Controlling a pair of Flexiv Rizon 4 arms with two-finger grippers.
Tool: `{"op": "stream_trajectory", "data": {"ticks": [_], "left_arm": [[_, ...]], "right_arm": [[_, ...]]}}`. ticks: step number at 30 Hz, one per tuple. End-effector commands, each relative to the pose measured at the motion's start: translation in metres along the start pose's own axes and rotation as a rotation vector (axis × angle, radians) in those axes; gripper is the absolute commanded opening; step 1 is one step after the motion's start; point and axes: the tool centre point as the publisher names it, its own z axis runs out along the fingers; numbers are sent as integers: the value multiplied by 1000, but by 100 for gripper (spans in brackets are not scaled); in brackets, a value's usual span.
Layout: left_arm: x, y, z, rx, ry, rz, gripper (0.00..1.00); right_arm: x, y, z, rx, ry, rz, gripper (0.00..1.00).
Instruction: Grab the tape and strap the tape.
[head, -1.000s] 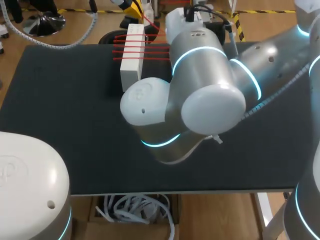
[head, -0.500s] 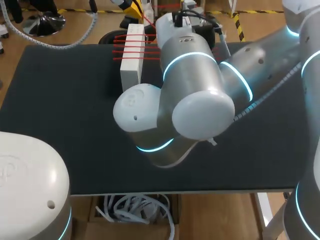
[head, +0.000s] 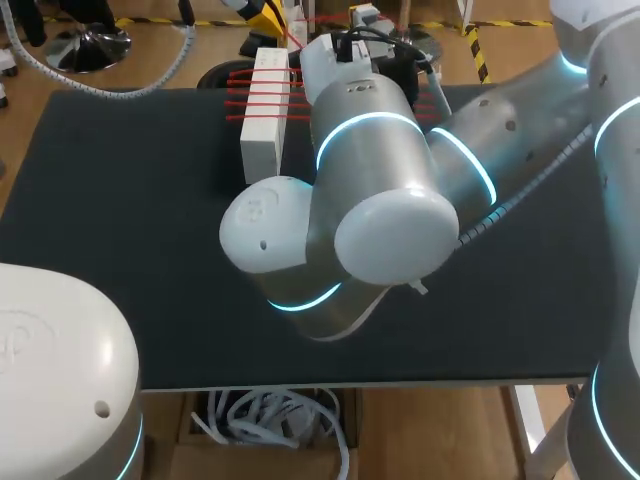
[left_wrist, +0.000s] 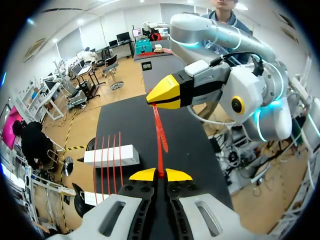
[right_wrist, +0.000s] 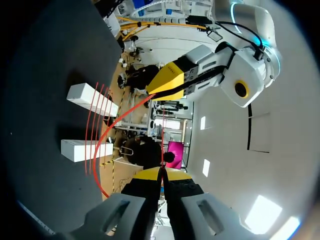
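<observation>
Tape (left_wrist: 160, 162), a thin red strip, runs between the two arms; left gripper (left_wrist: 160, 175) and right gripper (right_wrist: 162, 173) each pinch one end.

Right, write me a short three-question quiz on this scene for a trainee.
1. True or false: the left gripper is shut on the red strap.
2. What holds the strap's other end? A) the right gripper B) a person's hand C) nothing
3. Fill in: the spare red straps lie across two white ____.
Key: 1 true; 2 A; 3 blocks.
</observation>
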Motion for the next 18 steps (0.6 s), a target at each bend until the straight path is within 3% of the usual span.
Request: {"op": "stream_trajectory", "data": {"ticks": [1, 18], "left_arm": [[1, 0, -1, -3, 0, -1, 0], [1, 0, -1, -3, 0, -1, 0]], "right_arm": [[-2, 3, 3, 5, 3, -6, 0], [3, 14, 11, 2, 15, -24, 0]]}}
